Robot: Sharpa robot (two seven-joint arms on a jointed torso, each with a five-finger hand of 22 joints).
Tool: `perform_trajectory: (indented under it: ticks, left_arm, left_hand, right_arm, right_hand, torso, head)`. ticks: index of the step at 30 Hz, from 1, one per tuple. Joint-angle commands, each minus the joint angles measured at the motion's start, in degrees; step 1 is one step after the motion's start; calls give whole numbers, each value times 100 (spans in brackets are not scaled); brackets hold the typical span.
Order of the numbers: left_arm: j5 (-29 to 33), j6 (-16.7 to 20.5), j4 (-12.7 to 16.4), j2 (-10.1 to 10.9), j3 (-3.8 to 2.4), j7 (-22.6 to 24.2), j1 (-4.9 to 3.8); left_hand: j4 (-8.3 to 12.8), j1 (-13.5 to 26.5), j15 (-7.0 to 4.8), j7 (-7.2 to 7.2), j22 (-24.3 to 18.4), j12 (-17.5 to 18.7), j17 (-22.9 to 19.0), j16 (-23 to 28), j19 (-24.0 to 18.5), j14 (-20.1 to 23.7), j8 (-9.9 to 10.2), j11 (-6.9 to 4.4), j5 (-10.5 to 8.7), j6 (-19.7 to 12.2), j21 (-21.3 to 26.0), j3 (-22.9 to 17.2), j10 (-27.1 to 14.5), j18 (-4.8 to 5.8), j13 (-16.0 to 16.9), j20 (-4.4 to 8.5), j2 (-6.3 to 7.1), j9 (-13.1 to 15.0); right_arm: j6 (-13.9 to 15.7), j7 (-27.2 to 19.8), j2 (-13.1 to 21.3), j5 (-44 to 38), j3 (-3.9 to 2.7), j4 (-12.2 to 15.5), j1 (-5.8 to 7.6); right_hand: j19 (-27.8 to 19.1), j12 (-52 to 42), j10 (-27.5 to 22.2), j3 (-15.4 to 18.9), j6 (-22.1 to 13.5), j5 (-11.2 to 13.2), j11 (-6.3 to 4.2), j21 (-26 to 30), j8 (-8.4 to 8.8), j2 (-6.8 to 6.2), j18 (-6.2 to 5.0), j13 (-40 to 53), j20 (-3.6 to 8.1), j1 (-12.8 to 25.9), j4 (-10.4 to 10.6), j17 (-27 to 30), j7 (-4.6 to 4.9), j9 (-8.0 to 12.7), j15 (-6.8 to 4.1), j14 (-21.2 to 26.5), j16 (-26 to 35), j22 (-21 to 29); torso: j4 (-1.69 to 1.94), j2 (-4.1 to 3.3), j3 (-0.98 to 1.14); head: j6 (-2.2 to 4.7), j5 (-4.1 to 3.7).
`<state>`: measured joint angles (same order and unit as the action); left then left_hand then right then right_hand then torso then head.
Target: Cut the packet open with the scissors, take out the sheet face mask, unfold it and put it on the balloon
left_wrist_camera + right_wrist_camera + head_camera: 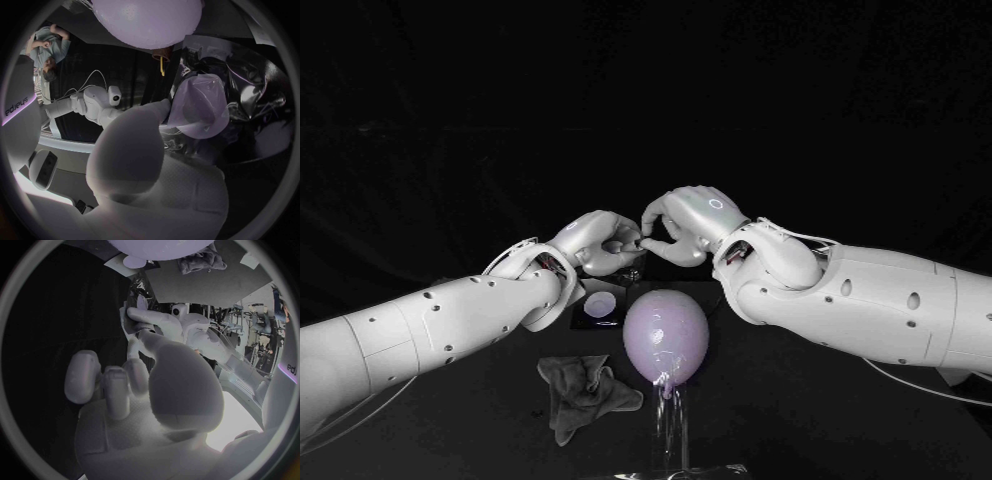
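Black table (848, 420) and darkness lie behind both arms in the head view, where the left hand (600, 243) and right hand (687, 220) meet fingertip to fingertip, fingers curled in on something too small to make out. Directly below them a lilac balloon (666, 335) stands on a clear stand (672, 430). A crumpled grey cloth (584, 390) lies below the left hand, and a dark flat piece with a white disc (599, 306) lies just under its wrist. The left wrist view shows the left hand's thumb pressed to the edge of a pale, translucent sheet mask (200, 107), apparently pinching it, with the glossy dark packet (256, 105) just beyond. In the right wrist view, the right hand's forefinger and thumb reach out and pinch the packet's edge, its other fingers curled in.
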<state>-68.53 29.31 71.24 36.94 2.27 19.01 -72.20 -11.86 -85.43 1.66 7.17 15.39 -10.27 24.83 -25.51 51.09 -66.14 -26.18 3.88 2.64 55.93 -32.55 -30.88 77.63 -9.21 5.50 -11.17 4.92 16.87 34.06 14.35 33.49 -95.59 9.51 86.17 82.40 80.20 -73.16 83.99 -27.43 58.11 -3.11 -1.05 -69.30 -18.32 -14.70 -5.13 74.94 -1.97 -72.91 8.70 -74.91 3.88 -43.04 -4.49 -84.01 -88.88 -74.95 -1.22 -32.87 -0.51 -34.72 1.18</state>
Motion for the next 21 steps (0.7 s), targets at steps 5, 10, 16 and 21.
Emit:
perform_trajectory:
  ticks: [5,10,16,21]
  left_arm:
    - [55,18,11,-15,-16,76,-20]
    - [55,17,10,-15,-16,76,-20]
    - [56,18,11,-15,-16,78,-20]
    - [56,20,11,-15,-16,79,-20]
  left_hand:
    - [27,-41,-8,4,5,-16,5,-19,-39,20,-40,-39,20,26,-26,-12,47,-99,5,11,-7,570]
    - [27,-41,-8,4,5,-16,5,-19,-39,20,-40,-39,20,26,-26,-12,47,-99,5,11,-7,570]
    - [27,-41,-8,4,5,-16,5,-19,-39,20,-40,-39,20,26,-26,-12,47,-99,5,11,-7,570]
    - [27,-41,-8,4,5,-16,5,-19,-39,20,-40,-39,20,26,-26,-12,47,-99,5,11,-7,570]
  right_arm:
    - [-83,-192,45,-17,5,65,-10]
    - [-99,-209,61,-17,5,77,-10]
    - [-123,-228,70,-18,5,77,-10]
    - [-124,-237,72,-17,5,74,-10]
  right_hand:
    - [-20,19,140,24,-40,30,49,9,43,39,78,558,-10,-19,3,-1354,7,5,43,-564,-40,-369]
    - [-21,22,139,24,-40,30,50,11,45,40,78,557,-11,-20,3,-1354,7,6,44,-564,-40,-368]
    - [-22,21,139,24,-39,29,51,13,51,43,77,558,-13,-24,2,-1357,8,10,47,-564,-41,-368]
    - [-25,28,136,24,-39,29,53,21,56,44,76,554,-15,-27,2,-1352,10,13,48,-563,-39,-364]
  torso:
    - [-1,2,2]
    - [-2,2,0]
    - [1,2,-2]
    - [1,2,-2]
  head:
    - [6,1]
    - [-1,-3]
    - [0,-2]
    - [4,-2]
